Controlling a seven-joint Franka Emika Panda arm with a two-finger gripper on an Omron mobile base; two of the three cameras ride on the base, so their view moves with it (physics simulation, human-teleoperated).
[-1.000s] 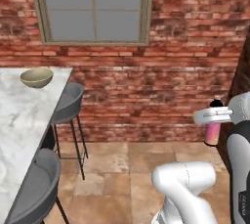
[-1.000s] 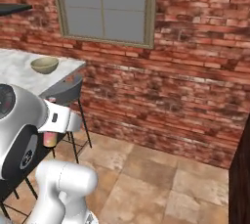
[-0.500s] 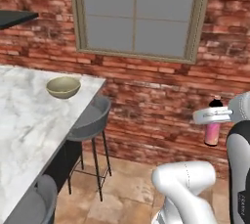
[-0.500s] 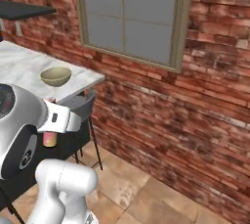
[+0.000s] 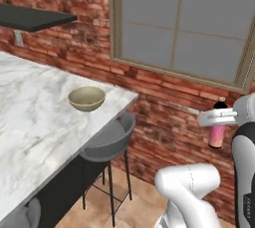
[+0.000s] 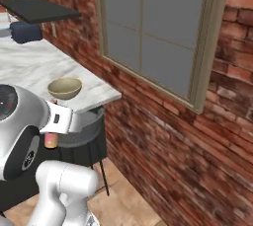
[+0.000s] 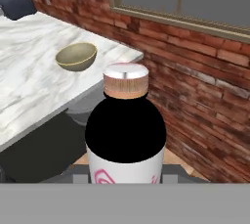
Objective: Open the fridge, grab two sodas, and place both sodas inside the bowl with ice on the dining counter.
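STATE: pincer (image 5: pixel 217 122) clamped on soda (image 5: pixel 218 128) | HANDLING: rigid, light, smooth, slip-prone; hold mid-body, upright | TARGET: bowl (image 5: pixel 86 98) on surface (image 5: pixel 30 117)

A pink soda bottle (image 7: pixel 125 135) with a dark neck and pale cap stands upright, close up. Beyond it, a round olive-tan bowl (image 7: pixel 76 56) sits on the white veined marble bench (image 7: pixel 29 78), beside a red brick wall (image 7: pixel 200 86).

The bowl (image 5: pixel 86 98) sits on the dining counter (image 5: pixel 30 122), apparently near its corner.
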